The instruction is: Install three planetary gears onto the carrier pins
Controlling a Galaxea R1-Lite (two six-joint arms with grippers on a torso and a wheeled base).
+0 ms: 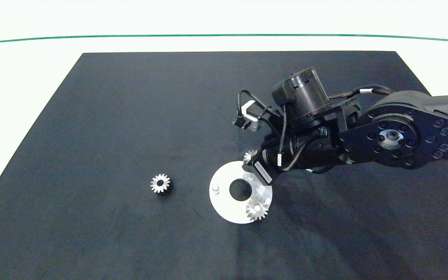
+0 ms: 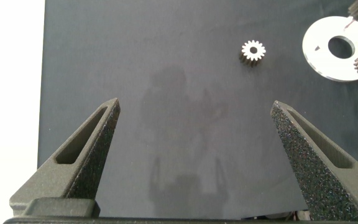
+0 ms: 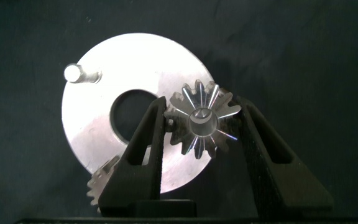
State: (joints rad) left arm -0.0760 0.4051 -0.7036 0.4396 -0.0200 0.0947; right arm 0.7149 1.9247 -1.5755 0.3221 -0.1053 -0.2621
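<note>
The white carrier disc [image 1: 224,202] lies on the black mat, right of centre. My right gripper [image 3: 201,107] is shut on one planetary gear [image 3: 201,119], which sits over a carrier pin at the disc's far rim [image 1: 250,155]. A second gear [image 1: 257,210] rests on the pin at the disc's near right edge, and in the right wrist view this gear [image 3: 103,184] is half hidden behind a finger. One carrier pin [image 1: 216,188] stands bare. A third gear [image 1: 160,183] lies loose on the mat left of the disc. My left gripper [image 2: 194,109] hangs open above bare mat.
The black mat [image 1: 130,116] covers most of the white table, and its left edge shows in the left wrist view [image 2: 43,74]. A green line [image 1: 224,35] runs across the table at the back. The right arm [image 1: 395,132] reaches in over the mat's right side.
</note>
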